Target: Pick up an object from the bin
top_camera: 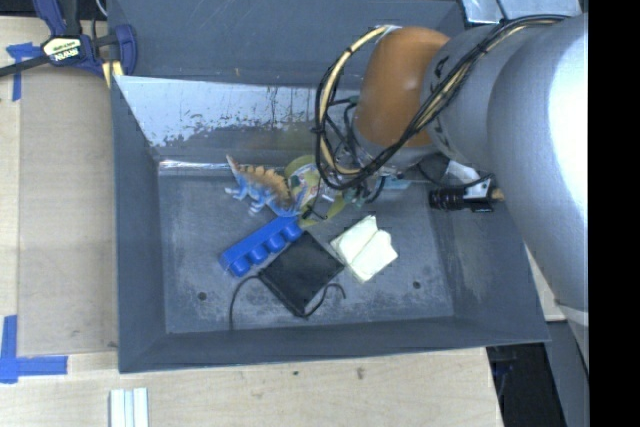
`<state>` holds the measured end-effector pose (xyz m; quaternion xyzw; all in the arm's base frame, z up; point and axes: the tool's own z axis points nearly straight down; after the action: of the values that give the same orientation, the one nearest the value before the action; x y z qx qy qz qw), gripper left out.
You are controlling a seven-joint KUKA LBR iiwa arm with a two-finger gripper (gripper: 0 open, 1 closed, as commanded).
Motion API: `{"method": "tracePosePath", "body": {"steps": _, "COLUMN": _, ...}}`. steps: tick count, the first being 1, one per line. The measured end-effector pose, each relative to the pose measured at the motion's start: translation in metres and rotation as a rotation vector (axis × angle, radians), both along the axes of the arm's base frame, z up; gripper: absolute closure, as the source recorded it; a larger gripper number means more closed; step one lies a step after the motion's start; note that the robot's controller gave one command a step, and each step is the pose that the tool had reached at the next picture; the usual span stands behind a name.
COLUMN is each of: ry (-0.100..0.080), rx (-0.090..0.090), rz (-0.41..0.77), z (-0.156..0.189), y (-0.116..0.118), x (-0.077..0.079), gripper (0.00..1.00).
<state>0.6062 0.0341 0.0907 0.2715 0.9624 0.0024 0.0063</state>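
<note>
My gripper (332,195) reaches down at the back middle of the bin, below the orange cover and its cables. Right at its tip lies a small greenish-yellow thing (303,177), partly hidden by the gripper. Just left of it is a toy dinosaur (256,187), blue with tan spikes. A cream-white block (365,250) lies just in front of the gripper, on the bin floor. I cannot see anything held in the gripper.
A blue studded bar (259,247) lies slanted in the middle of the floor. A flat black pouch (299,275) with a thin black cord sits in front of it. The arm and its cover hang over the bin's right back part.
</note>
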Motion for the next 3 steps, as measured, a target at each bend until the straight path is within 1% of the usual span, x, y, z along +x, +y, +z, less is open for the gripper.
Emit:
{"method": "tracePosePath", "body": {"steps": 1, "ry": 0.0, "rx": -0.001, "rz": 0.001, "z": 0.0, "y": -0.001, "x": 0.0, "gripper": 1.0}}
{"method": "tracePosePath", "body": {"steps": 2, "ry": 0.007, "rx": -0.001, "rz": 0.009, "z": 0.047, "y": 0.004, "x": -0.007, "gripper": 1.0}}
{"method": "tracePosePath", "body": {"steps": 3, "ry": -0.002, "rx": -0.002, "rz": 0.05, "z": 0.085, "y": 0.001, "x": -0.02, "gripper": 1.0}}
